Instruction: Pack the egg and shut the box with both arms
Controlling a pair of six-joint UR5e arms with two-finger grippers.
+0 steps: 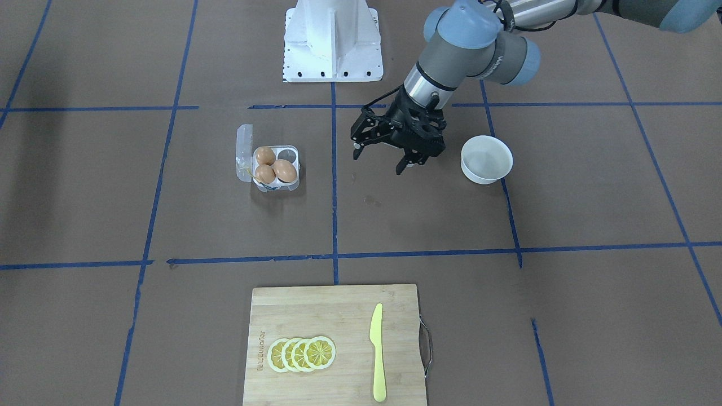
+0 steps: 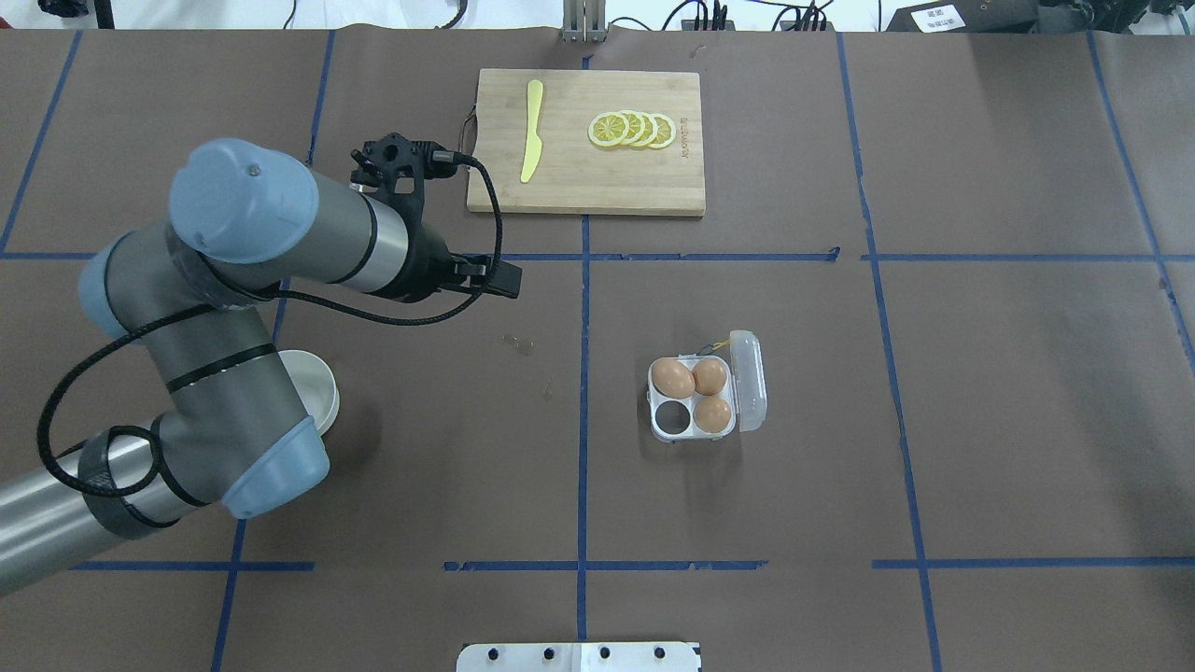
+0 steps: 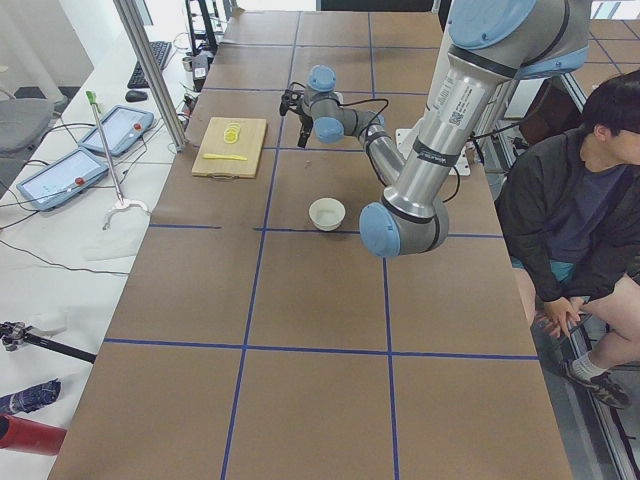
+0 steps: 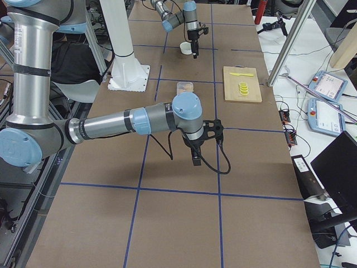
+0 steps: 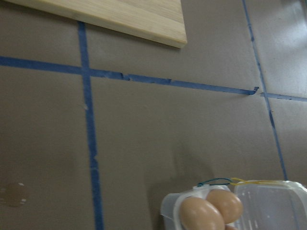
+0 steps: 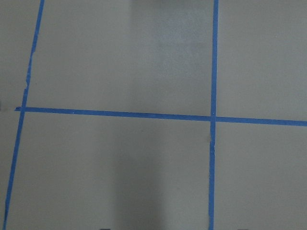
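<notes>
The clear egg box (image 1: 293, 181) lies open on the table, its lid (image 1: 245, 152) folded flat beside it. Three like eggs (image 1: 284, 170) sit in three cups, and the fourth cup (image 1: 286, 152) is empty. The box shows in the overhead view (image 2: 661, 439) and at the bottom of the left wrist view (image 5: 169, 207), with its yellow strand (image 5: 249, 182). My left gripper (image 1: 379, 160) is open and empty above the table, between the box and the white bowl (image 1: 486, 159). My right gripper (image 4: 196, 157) shows only in the exterior right view, and it is open.
The white bowl looks empty and is partly hidden under my left arm in the overhead view (image 2: 322, 392). A bamboo cutting board (image 2: 569, 187) with lemon slices (image 2: 633, 130) and a yellow knife (image 2: 532, 142) lies at the far side. The white base pedestal (image 1: 333, 39) stands behind.
</notes>
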